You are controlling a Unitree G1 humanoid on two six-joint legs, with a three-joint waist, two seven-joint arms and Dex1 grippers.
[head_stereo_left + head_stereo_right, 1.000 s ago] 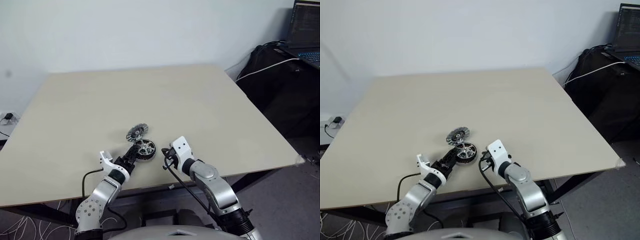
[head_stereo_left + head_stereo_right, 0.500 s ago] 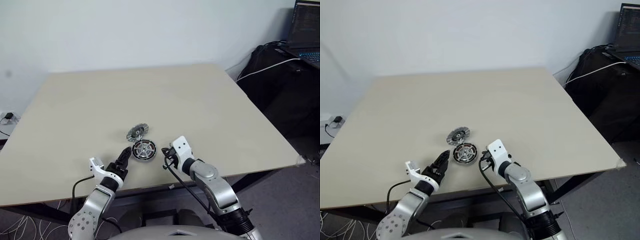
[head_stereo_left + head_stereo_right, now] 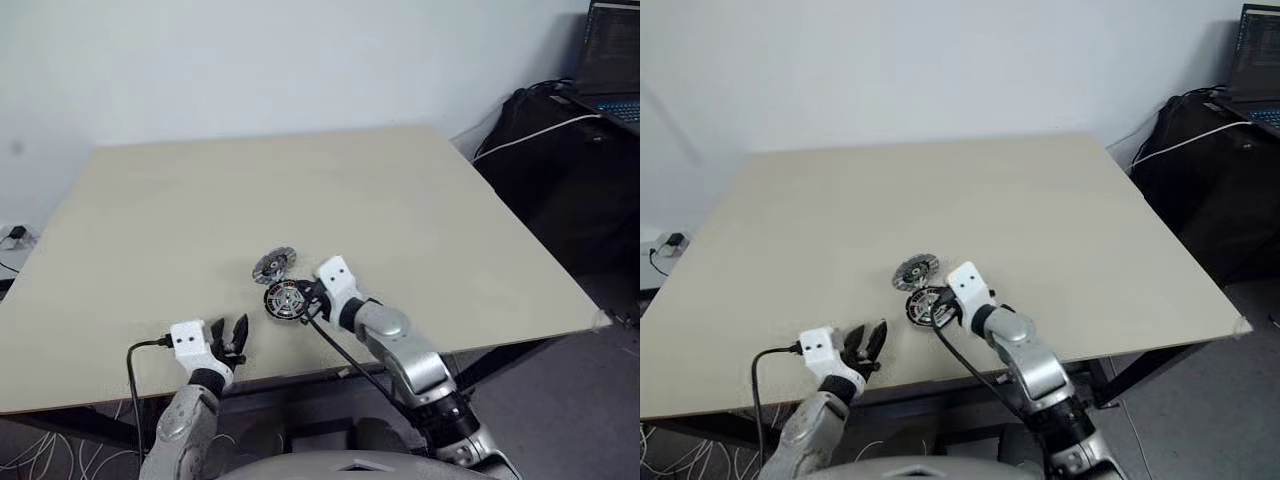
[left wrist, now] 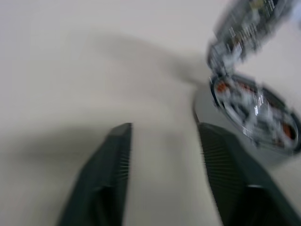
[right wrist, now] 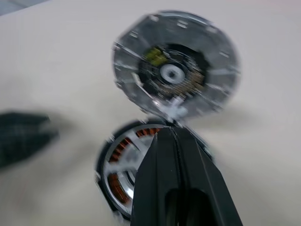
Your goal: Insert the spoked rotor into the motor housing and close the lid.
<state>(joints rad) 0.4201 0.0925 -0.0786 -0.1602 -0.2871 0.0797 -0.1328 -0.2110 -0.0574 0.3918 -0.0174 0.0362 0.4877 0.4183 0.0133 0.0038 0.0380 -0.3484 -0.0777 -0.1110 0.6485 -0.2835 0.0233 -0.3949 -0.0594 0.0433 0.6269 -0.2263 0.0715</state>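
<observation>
So the spoked rotor [image 5: 141,165] sits in the motor housing [image 3: 272,302], but the lid [image 3: 273,264] lies beside it, left gripper [image 3: 232,338] open and empty, right gripper [image 5: 172,134] shut, holding nothing.

Office or lab workroom

A large bare beige table [image 3: 330,190] stands against a plain white wall [image 3: 260,60]. Beside it an open laptop [image 3: 612,70] shows lines of code, a white cable [image 3: 530,135] trails past, and loose wires [image 3: 40,455] lie on the floor.
</observation>
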